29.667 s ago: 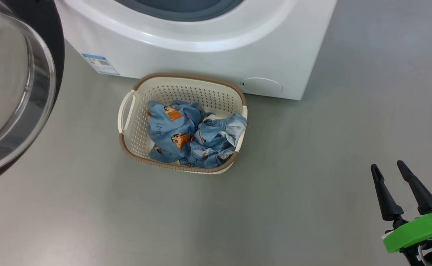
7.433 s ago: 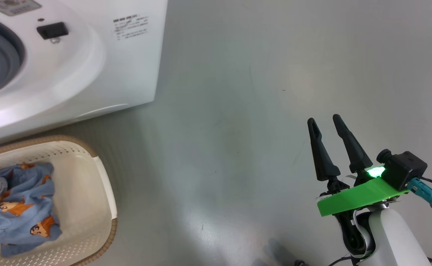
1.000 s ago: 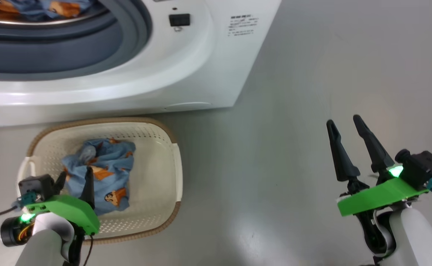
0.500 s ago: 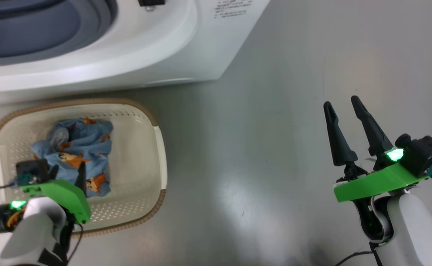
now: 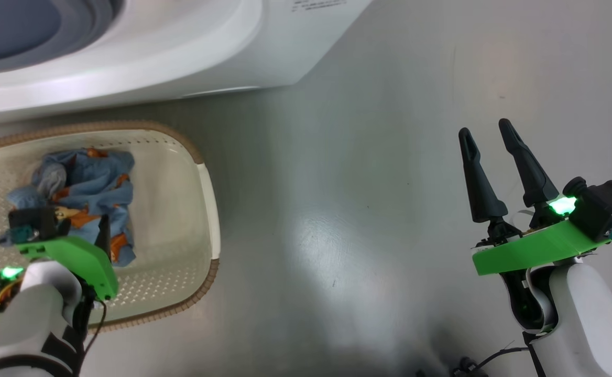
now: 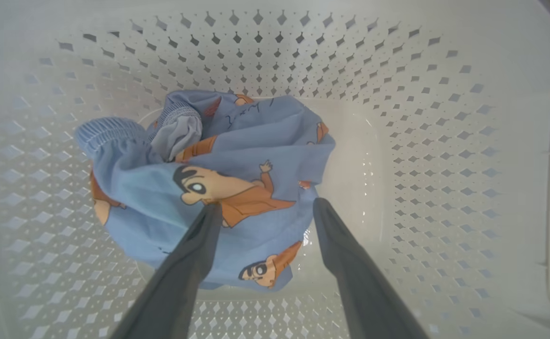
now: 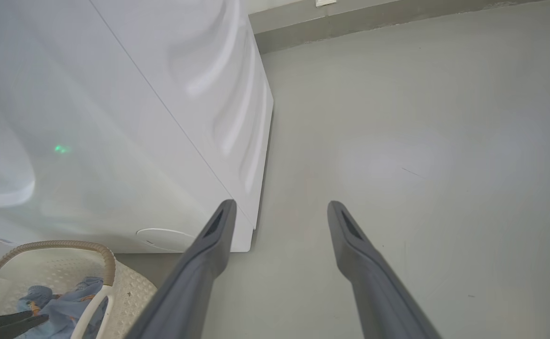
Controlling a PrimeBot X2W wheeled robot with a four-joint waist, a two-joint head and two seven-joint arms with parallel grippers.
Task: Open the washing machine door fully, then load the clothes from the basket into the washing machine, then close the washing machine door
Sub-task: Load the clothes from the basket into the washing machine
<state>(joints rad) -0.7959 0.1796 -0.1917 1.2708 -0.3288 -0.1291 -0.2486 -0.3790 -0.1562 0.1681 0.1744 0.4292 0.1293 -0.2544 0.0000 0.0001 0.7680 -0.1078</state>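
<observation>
Loading was unfinished: clothes lay in the basket at nine o'clock, below the open-mouthed washing machine, the left gripper spread empty just above them, the right gripper spread idle at three o'clock, and closing up remained.

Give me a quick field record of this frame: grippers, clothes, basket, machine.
left gripper: open, lowered into the basket, fingers pointed at the clothes; contact unclear
right gripper: open, empty, over the floor
clothes: one crumpled blue bundle on the basket bottom
basket: on the floor, just in front of the washing machine
washing machine: grey gasket exposed, top left of the head view
</observation>
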